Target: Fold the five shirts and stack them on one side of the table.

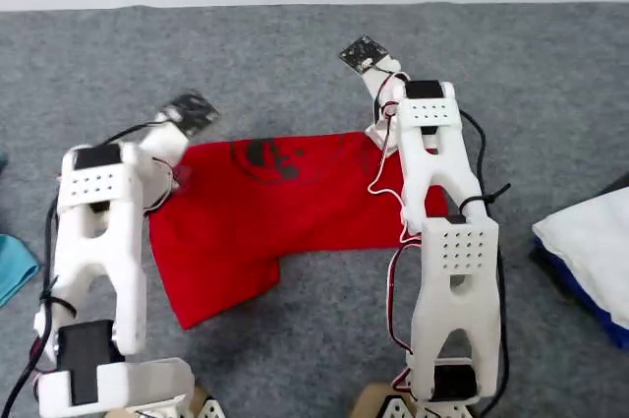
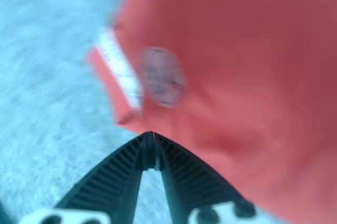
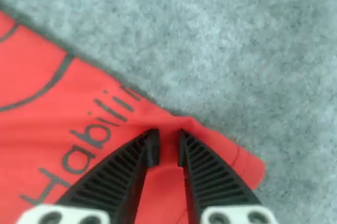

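Observation:
A red shirt (image 1: pixel 275 207) with dark print lies spread on the grey table between the two arms. At its far left corner is my left gripper (image 1: pixel 177 164). In the left wrist view this gripper (image 2: pixel 153 137) is shut, with its tips above the edge of the red shirt (image 2: pixel 237 76), close to a white label (image 2: pixel 120 68). My right gripper (image 1: pixel 385 135) is at the shirt's far right edge. In the right wrist view it (image 3: pixel 168 145) is shut on a puckered fold of the red shirt (image 3: pixel 68 129).
A folded white shirt (image 1: pixel 590 236) lies on a dark blue one (image 1: pixel 580 290) at the table's right edge. A teal cloth (image 1: pixel 14 267) shows at the left edge. Bare grey table (image 1: pixel 295 54) extends beyond the shirt.

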You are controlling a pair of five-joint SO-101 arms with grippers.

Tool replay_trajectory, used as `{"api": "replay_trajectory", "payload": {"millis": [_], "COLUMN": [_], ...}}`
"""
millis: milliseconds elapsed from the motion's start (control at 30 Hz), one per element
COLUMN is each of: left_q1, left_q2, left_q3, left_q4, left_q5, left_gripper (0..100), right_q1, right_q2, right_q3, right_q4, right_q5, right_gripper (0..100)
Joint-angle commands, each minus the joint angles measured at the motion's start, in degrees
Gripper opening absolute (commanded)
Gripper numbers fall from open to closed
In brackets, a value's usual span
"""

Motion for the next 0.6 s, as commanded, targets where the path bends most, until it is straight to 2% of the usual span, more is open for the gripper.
{"api": "replay_trajectory", "payload": {"millis": [0,167,367,567], "left_q1": [-1.1,-1.2,-1.4,-0.1], "left_q2": [-1.9,-1.9,-3.6,-12.7], "left_q3": [4.0,8.8,9.1,6.5], "left_q4": [-11.4,-15.0,-15.4,-10.4], "left_q5": [5.8,6.8,7.4,10.5], "left_gripper": [0,0,0,1], "right_q1": [2.9,4.1,1.7,-2.2], "right_q2": [2.2,6.4,7.4,6.9], "right_q3": [-5.9,-15.4,-28.2,-40.4], "right_q4": [-1.0,0.8,8.3,19.3], "right_q5": [0.5,0.5,0.3,0.3], "right_gripper": [7.2,7.2,7.4,7.5]}}
